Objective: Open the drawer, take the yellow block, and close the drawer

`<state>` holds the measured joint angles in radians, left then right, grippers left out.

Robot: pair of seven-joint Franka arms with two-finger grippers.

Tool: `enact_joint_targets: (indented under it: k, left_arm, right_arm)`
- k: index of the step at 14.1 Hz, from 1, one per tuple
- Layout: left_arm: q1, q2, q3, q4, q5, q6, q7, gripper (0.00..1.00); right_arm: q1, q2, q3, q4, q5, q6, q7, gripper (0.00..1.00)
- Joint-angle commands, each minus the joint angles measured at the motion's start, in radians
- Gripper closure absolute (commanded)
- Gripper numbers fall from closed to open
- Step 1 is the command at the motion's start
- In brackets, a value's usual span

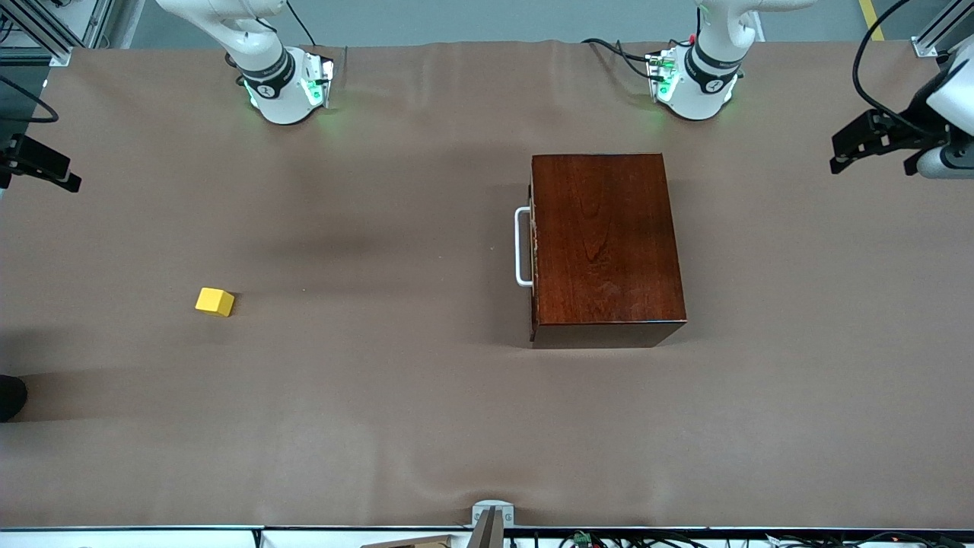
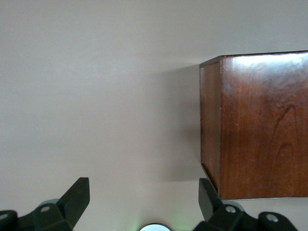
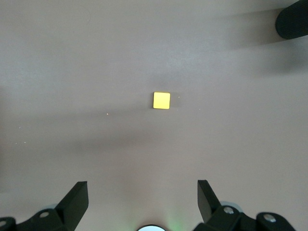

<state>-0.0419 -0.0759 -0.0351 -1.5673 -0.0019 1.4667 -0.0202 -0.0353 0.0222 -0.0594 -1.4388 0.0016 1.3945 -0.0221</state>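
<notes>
The drawer [image 1: 533, 247] is shut, its handle [image 1: 522, 246] running nearer-to-farther and facing the right arm's end of the counter [image 1: 426, 426]. The block [image 1: 214, 301] lies out on that end, under the open right gripper [image 3: 142, 202]. The left gripper [image 2: 144, 202], open, hangs beside the box [image 2: 260, 125].

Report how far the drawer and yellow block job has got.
Looks done: the yellow block lies out on the table toward the right arm's end, and the drawer sits shut in its wooden box. In hand: nothing. The left gripper is open, up beside the box; the right gripper is open, high over the block. Left: nothing visible; the right arm waits, the left is still moving.
</notes>
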Motion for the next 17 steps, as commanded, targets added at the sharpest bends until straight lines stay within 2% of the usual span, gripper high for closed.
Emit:
enact_joint_targets:
  k: [1,4,7,14,17]
  left_arm:
    - [0.007,-0.047,-0.008,-0.048,-0.020,0.011,0.003,0.00]
    - [0.007,-0.081,-0.011,-0.069,-0.010,0.011,0.006,0.00]
    - [0.004,-0.090,-0.022,-0.062,0.062,-0.011,0.006,0.00]
    - [0.005,-0.088,-0.025,-0.033,0.045,-0.013,0.005,0.00]
    - [0.004,-0.091,-0.037,-0.033,0.043,-0.014,-0.064,0.00]
  right_arm:
    - [-0.020,-0.008,0.020,0.001,-0.003,-0.011,-0.002,0.00]
    - [-0.021,-0.008,0.020,0.001,-0.003,-0.011,-0.001,0.00]
    - [-0.023,-0.007,0.020,0.001,-0.002,-0.011,-0.001,0.00]
    - [-0.025,-0.007,0.018,0.001,-0.002,-0.012,0.001,0.00]
    - [-0.025,-0.007,0.020,0.001,-0.002,-0.011,0.001,0.00]
